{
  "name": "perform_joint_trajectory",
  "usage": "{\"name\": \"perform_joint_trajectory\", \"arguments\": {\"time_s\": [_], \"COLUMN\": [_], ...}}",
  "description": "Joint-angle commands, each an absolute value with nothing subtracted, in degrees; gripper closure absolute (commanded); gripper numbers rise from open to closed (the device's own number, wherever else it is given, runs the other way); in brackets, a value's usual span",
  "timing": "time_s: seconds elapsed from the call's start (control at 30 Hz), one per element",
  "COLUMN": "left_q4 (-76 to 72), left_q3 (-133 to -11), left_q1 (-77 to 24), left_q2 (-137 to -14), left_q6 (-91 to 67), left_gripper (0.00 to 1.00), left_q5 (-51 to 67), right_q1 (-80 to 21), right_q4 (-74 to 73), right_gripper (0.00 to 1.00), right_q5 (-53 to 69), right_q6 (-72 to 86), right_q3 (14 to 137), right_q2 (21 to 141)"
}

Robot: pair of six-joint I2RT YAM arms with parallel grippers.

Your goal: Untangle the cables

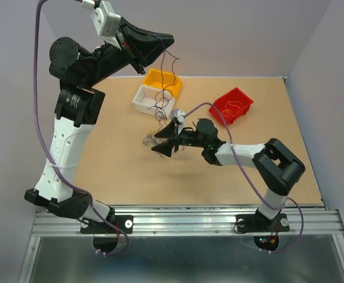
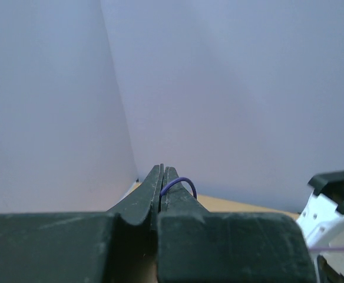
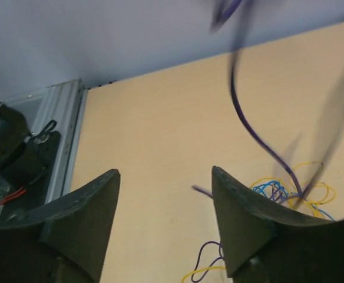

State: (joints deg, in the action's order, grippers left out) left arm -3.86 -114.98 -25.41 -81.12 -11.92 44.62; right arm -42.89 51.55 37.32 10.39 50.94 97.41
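The cables [image 3: 290, 191] lie as a small clump of thin yellow, blue and purple wires on the tan table, just outside my right gripper's right-hand finger. One purple strand [image 3: 245, 127] rises slack from the clump out of the top of the view. In the top view that strand [image 1: 171, 66] runs up to my left gripper [image 1: 168, 41], raised high over the bins. My left gripper [image 2: 162, 172] is shut on the purple wire, and a loop [image 2: 182, 180] of it sticks out beside the tips. My right gripper [image 3: 163, 177] stands open well above the table with nothing between its fingers; in the top view [image 1: 155, 145] it sits beside the clump [image 1: 149, 139].
A yellow bin [image 1: 163, 78] and a white bin [image 1: 146, 97] stand at the back middle, with loose wires hanging over the white one. A red bin [image 1: 232, 106] holding a few wires sits at the back right. The metal rail [image 3: 60, 135] runs along the near edge.
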Motion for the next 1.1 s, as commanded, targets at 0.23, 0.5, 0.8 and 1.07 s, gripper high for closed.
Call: {"name": "perform_joint_trajectory", "arguments": {"time_s": [0.23,0.5,0.8,1.07], "left_q4": [-9.65,-15.91,-18.36,-24.69], "left_q3": [-125.09,-111.02,-88.61,-70.32], "left_q1": [-25.66,-25.66,-25.66,-25.58], "left_q2": [-74.56,-64.78,-54.76,-47.82], "left_q6": [-4.15,6.51,0.53,0.26], "left_gripper": [1.0,1.0,1.0,1.0], "left_q5": [18.0,5.08,18.62,23.47], "right_q1": [-43.59,-43.59,-43.59,-44.03], "right_q4": [61.25,62.93,73.21,82.42], "right_gripper": [0.99,0.53,0.0,0.0], "right_q5": [20.05,18.08,34.52,46.39], "right_q6": [8.7,8.0,9.93,16.77], "right_q3": [52.66,46.32,40.34,40.87], "right_q2": [106.98,102.49,95.37,97.38]}}
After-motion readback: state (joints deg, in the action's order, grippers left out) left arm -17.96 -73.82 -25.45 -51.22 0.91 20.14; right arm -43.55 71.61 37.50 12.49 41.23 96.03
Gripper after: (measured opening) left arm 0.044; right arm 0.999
